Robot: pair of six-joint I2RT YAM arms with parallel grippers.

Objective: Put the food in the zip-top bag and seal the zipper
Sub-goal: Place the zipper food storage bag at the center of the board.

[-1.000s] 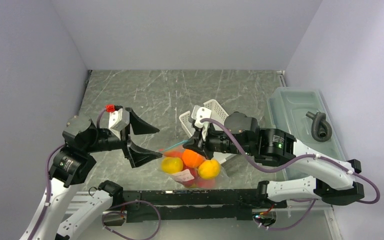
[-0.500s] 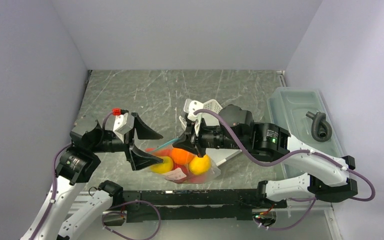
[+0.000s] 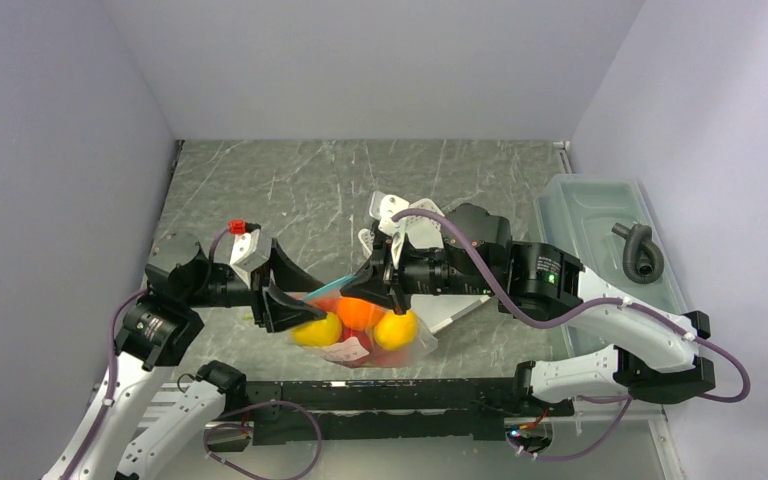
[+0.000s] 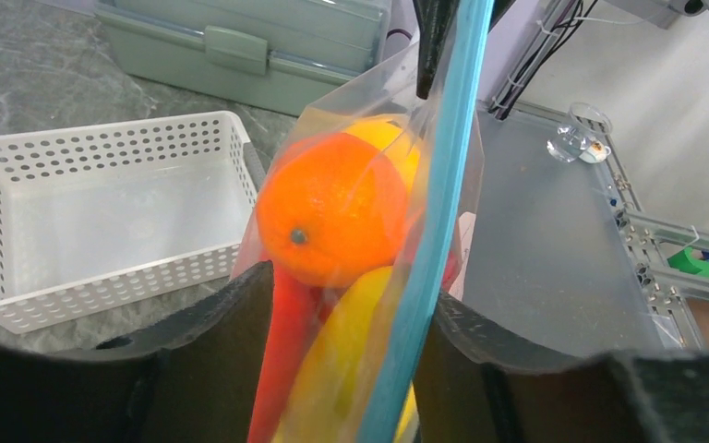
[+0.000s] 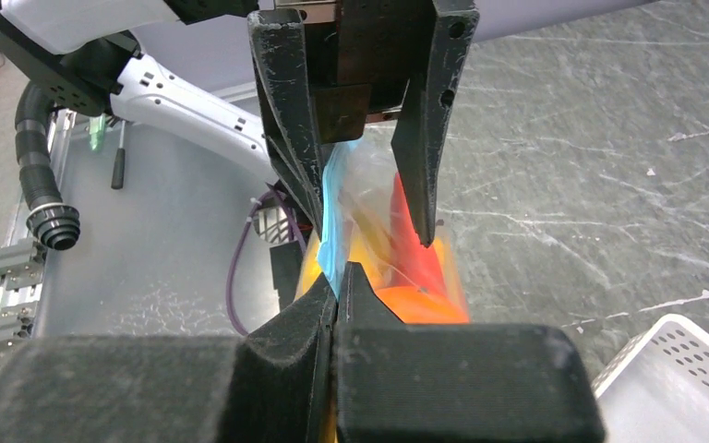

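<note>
Right gripper (image 3: 378,285) clamped on the teal zipper (image 4: 438,185), holding the zip-top bag (image 3: 365,348) of food, orange (image 4: 332,208) uppermost, upright near table centre so left gripper (image 3: 305,302), fingers apart, straddles the strip for sealing.

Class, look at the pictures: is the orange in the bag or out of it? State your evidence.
In. The orange sits behind the bag's clear, crinkled film, which wraps round it.
</note>
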